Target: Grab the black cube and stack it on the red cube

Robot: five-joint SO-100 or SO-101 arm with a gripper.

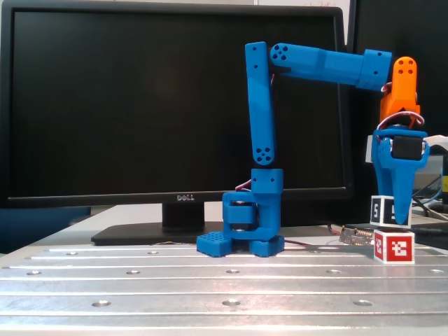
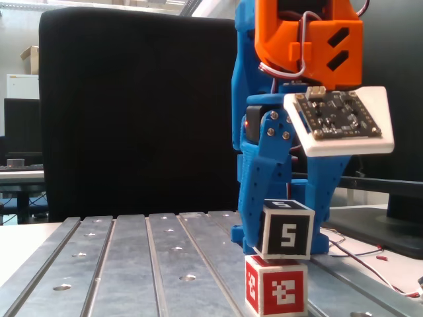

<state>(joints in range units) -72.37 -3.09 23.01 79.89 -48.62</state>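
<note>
pincer (image 2: pixel 285 228): clamped on black cube (image 2: pixel 287 230)
red cube (image 2: pixel 277 286): at 6 o'clock, just below; black cube looks near touching, slightly offset toward 3 o'clock

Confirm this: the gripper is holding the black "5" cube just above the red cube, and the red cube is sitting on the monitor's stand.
One part is wrong. The red cube sits on the grooved metal table, not on the monitor's stand, as both fixed views show. The rest holds: the gripper grips the black cube just above the red cube.
</note>
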